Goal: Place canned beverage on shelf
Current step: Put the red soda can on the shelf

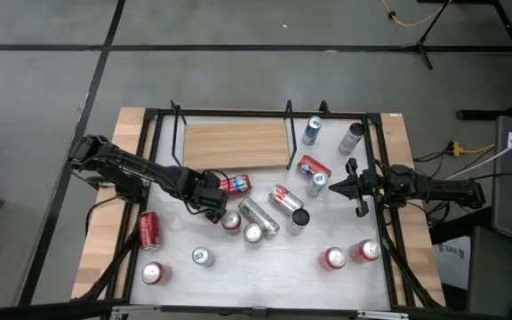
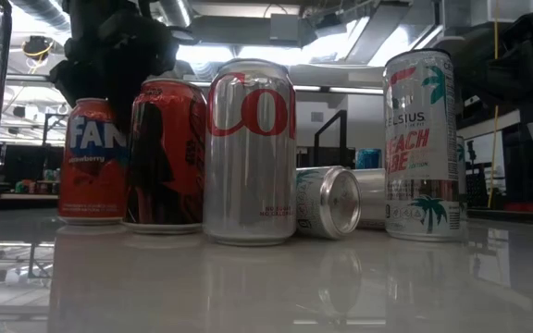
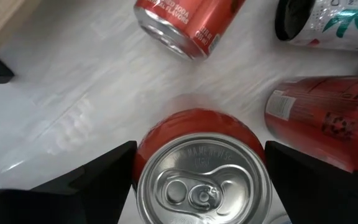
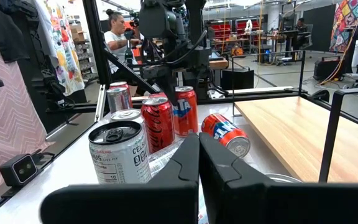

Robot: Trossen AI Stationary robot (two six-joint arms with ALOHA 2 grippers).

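Whitish tabletop point(image 1: 265, 267) carries an upright red can point(image 3: 199, 167), rigid but smooth and slippery, best gripped mid-wall; left gripper point(image 1: 210, 203) stands wide open astride it, untouching; shelf point(image 1: 236, 145) lies near; right gripper point(image 1: 349, 187) waits closed, empty.

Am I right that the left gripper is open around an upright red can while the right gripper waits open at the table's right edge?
Not quite: the right gripper is shut, its fingers pressed together in the right wrist view. The rest holds: the left gripper is open around the upright red can.
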